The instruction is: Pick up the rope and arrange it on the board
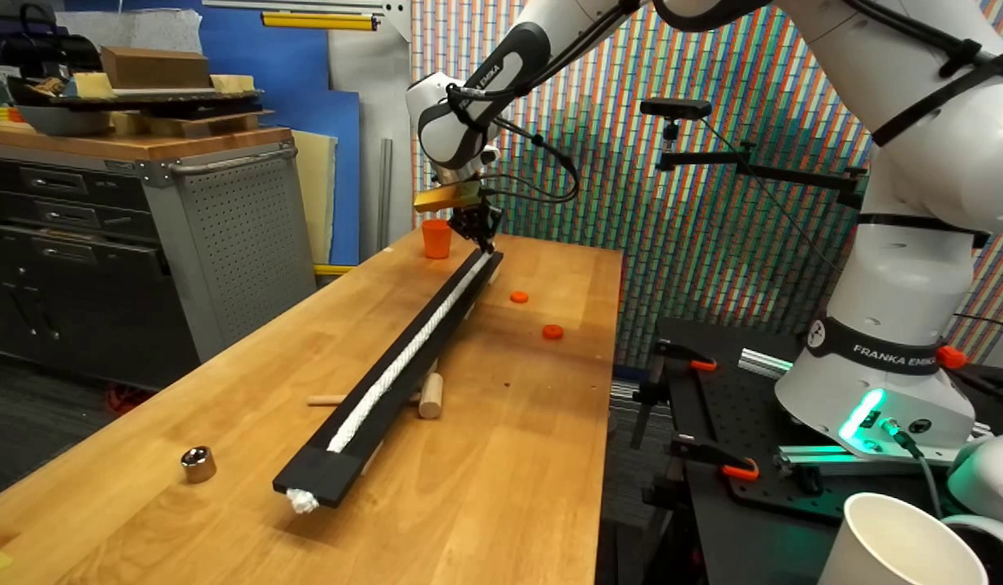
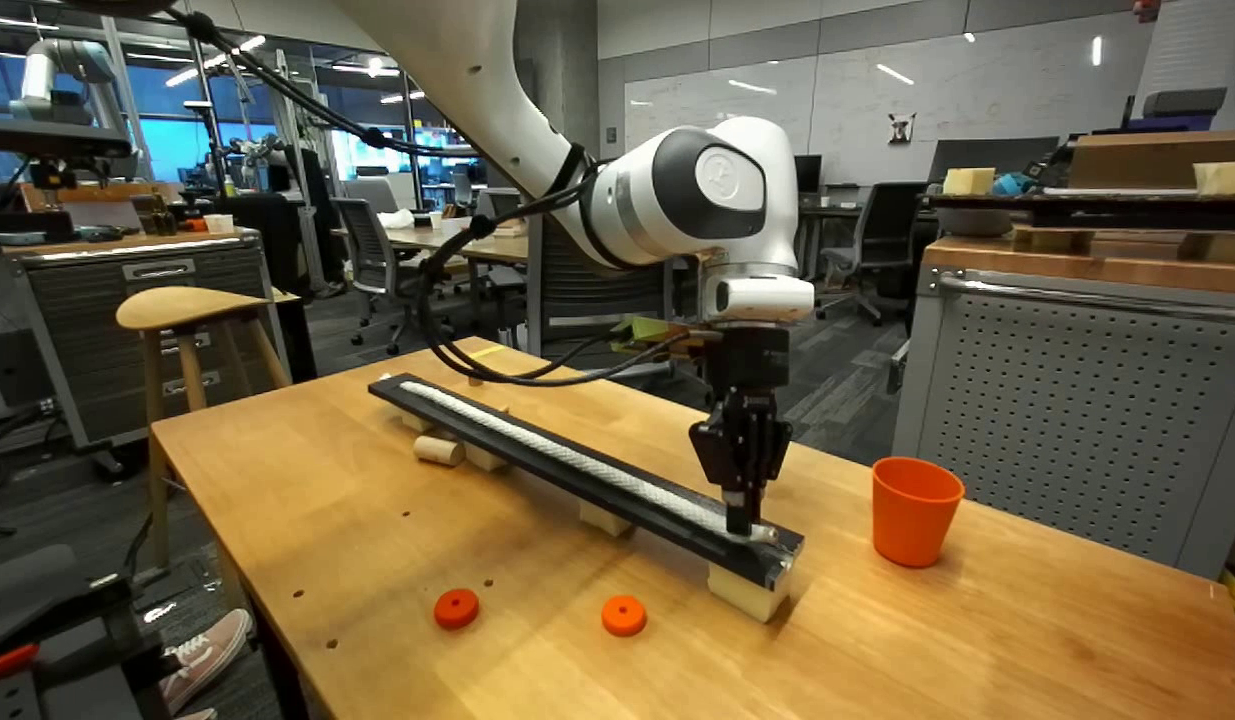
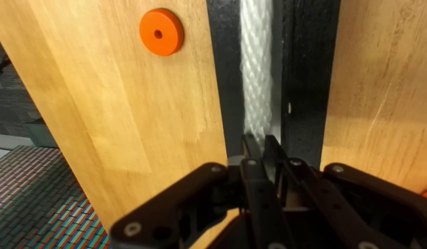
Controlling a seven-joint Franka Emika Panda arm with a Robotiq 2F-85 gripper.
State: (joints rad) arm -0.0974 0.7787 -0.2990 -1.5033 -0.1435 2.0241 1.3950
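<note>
The white rope (image 1: pixel 399 366) lies lengthwise along the narrow black board (image 1: pixel 318 471). In both exterior views the rope (image 2: pixel 577 460) runs nearly the full length of the board (image 2: pixel 537 463). A frayed rope end pokes out past a dark cover at the board's near end. My gripper (image 1: pixel 486 246) points down at the far end of the board; it also shows low over that end in an exterior view (image 2: pixel 740 525). In the wrist view the fingertips (image 3: pixel 259 138) are shut on the rope (image 3: pixel 256 62), which sits in the channel of the board (image 3: pixel 305 69).
Pale blocks (image 2: pixel 747 590) prop the board above the wooden table (image 2: pixel 377 560). An orange cup (image 2: pixel 915 512) stands beyond the gripper's end. Two orange discs (image 2: pixel 457 608) (image 2: pixel 624 615) lie beside the board. A wooden mallet (image 1: pixel 430 396) lies under it; a metal socket (image 1: pixel 198 464) stands nearby.
</note>
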